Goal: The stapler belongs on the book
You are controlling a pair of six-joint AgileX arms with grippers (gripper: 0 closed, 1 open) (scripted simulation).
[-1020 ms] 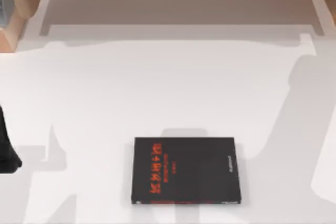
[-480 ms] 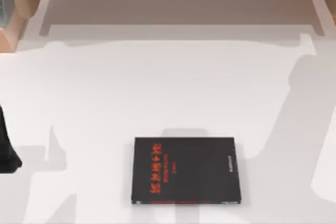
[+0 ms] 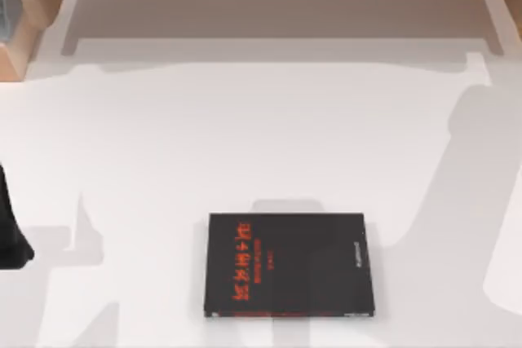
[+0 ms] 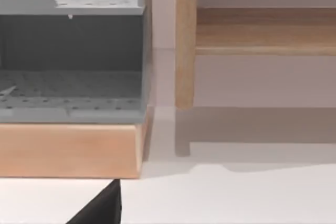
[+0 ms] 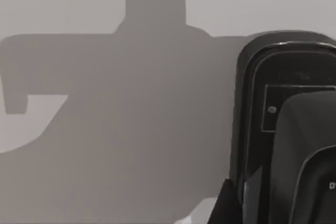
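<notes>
Top view: book [image 3: 289, 265] flat, long axis left-right.

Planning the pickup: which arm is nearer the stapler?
Right: the stapler lies close by its wrist. Left arm sits parked at the table's left edge.

left arm [image 3: 10, 234] is matte black; stapler [image 5: 286, 129] glossy black, rounded, with a small screw.

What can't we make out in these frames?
- stapler, right wrist view: cut off by the frame edge, so its full length and whether it is gripped are unclear.
- book, top view: the white text line is too small to read.
- left arm, top view: cut off by the left edge.
</notes>
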